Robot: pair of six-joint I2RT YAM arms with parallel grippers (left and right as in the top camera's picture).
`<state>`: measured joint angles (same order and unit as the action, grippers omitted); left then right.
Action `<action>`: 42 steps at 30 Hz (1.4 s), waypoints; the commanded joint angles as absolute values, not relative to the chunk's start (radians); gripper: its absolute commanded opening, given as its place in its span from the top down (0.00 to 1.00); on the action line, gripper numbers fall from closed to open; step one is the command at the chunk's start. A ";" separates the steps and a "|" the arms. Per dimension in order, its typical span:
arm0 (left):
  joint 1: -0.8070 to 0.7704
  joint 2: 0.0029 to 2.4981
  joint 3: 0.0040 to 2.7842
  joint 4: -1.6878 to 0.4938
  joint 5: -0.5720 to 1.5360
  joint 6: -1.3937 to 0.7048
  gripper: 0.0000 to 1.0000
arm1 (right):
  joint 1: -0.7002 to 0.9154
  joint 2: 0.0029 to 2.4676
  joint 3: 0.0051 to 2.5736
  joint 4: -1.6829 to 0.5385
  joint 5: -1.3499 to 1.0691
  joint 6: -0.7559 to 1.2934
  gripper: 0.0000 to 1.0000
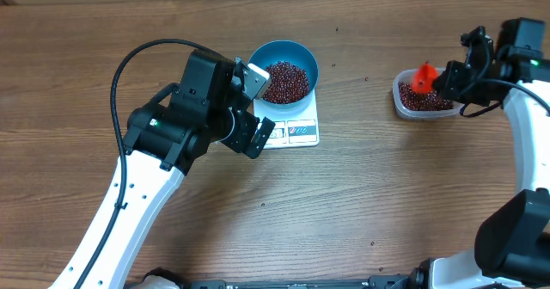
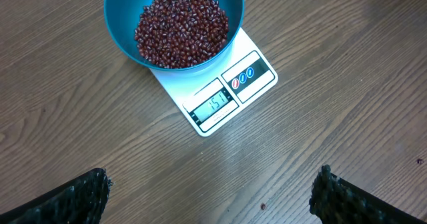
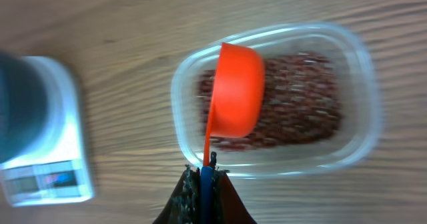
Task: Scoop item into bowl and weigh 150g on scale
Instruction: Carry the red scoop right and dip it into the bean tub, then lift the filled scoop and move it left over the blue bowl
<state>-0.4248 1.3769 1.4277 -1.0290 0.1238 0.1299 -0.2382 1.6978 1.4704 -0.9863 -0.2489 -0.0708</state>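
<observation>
The wooden table (image 1: 387, 186) carries everything, with the two white-and-black arms reaching in from the near edge. The left gripper (image 2: 210, 203) hovers above the table just in front of the scale, its jaws spread wide apart and nothing between them; its dark ridged fingertips (image 2: 83, 196) show at the bottom corners of the left wrist view. The right gripper (image 3: 203, 184) is off to the right, its jaws pressed together on the thin handle of the scoop. The scale (image 2: 257, 67), flat and white, lies near the centre of the table, and the blue bowl (image 2: 117, 31) stands on its far part, covering most of the platform. The clear plastic tub (image 3: 360, 117) sits well apart from the scale on the right. The orange scoop (image 3: 237, 91) hangs over the tub, tipped on its side, cup away from the gripper; that view is blurred, so whether the cup holds anything cannot be told. The beans (image 2: 181, 27), dark red-brown, lie heaped in the bowl, and more of them cover the tub's floor. The scale's display (image 2: 212, 104) shows digits that look like 151; beside it a dark panel (image 2: 243, 77) bears red and blue oval marks too small to read.
</observation>
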 commanded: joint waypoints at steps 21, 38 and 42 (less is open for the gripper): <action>-0.426 1.380 1.435 -1.028 0.123 0.120 0.00 | 0.040 1.644 1.488 -0.977 0.238 -0.001 0.96; -0.426 1.380 1.435 -1.028 0.123 0.120 0.00 | 0.257 1.656 1.487 -0.736 -0.462 -0.429 0.97; -0.426 1.380 1.435 -1.028 0.123 0.120 0.00 | 0.353 1.728 1.487 -0.683 -0.338 -0.429 0.96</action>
<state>-0.4248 1.3769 1.4277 -1.0294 0.1234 0.1299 0.3088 1.6970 1.4719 -0.7124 -0.4061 -0.3988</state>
